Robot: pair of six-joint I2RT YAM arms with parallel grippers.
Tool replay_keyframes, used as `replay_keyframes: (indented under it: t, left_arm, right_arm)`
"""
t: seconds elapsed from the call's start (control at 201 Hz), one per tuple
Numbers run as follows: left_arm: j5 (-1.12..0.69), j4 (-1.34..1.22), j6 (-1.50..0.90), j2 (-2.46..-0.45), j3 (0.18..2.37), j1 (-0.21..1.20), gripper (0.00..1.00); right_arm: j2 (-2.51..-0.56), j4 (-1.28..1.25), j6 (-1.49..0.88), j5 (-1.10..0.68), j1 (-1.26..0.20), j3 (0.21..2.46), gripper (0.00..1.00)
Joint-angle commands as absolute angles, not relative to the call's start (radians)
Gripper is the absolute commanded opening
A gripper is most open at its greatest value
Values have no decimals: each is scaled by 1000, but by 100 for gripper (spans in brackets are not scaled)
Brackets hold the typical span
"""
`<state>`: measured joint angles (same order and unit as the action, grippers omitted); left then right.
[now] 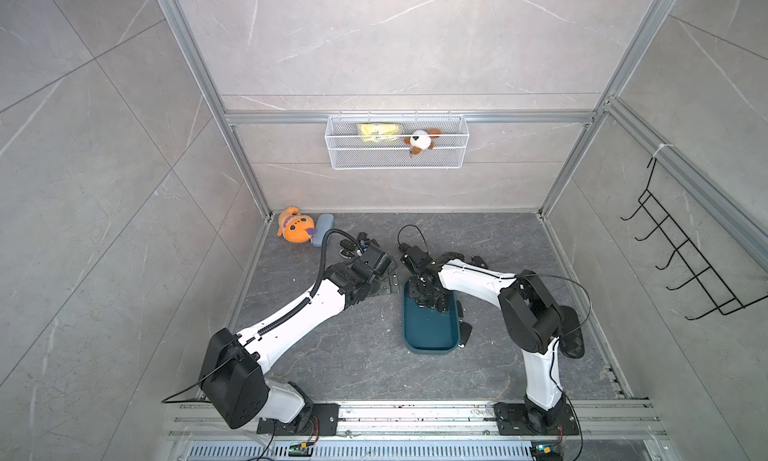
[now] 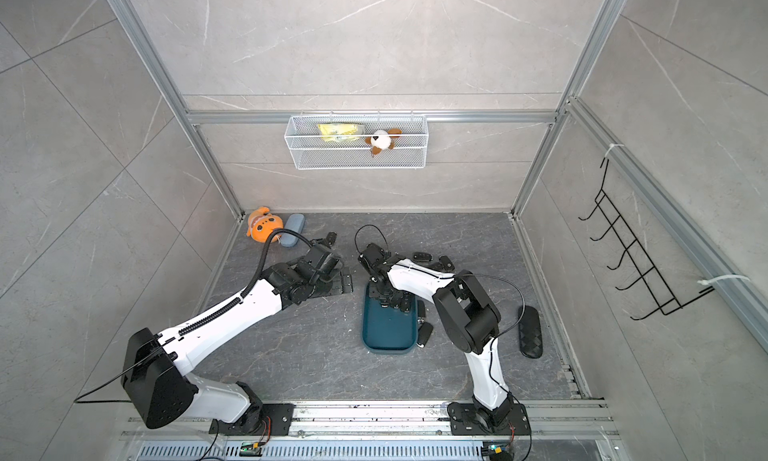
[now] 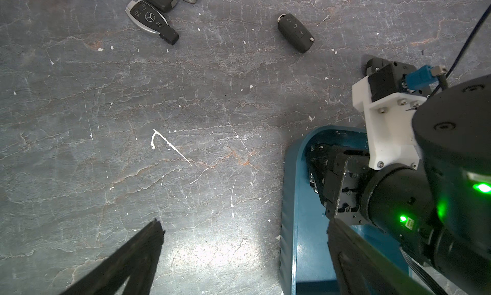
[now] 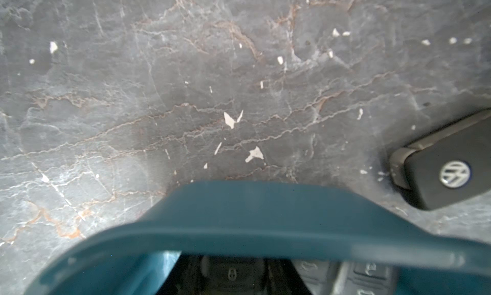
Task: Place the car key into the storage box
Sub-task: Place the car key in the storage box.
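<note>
The dark teal storage box lies on the grey stone floor between the arms. My right gripper reaches down into its far end. In the right wrist view a black car key with a lock button sits between the dark jaws, just behind the box's rim. Other black fobs lie beside it in the box. My left gripper hangs open over bare floor beside the box wall, its fingers far apart and holding nothing.
Loose fobs lie on the floor: a silver-edged one, a black flip key, one with a round badge, more right of the box. An orange plush and pale blue case sit in the far left corner. A white wire basket hangs on the back wall.
</note>
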<state>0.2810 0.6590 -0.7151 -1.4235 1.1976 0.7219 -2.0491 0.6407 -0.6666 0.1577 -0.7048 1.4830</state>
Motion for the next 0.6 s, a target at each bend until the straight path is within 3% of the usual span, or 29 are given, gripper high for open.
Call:
replay_keyframes:
  t: [0.0, 0.1, 0.458, 0.592]
  left_arm:
    - [277, 662, -721, -1415, 1212, 716, 100]
    - [275, 659, -720, -1416, 1212, 715, 100]
    - [269, 647, -722, -1408, 1198, 716, 100]
    - [264, 637, -714, -1412, 1198, 716, 100]
  right_arm:
    - [-2052, 667, -665, 179, -709, 1499, 41]
    - [-2049, 666, -663, 173, -709, 1500, 49]
    - [-1995, 657, -664, 152, -710, 1484, 48]
    - [-1936, 659, -664, 150, -709, 1465, 54]
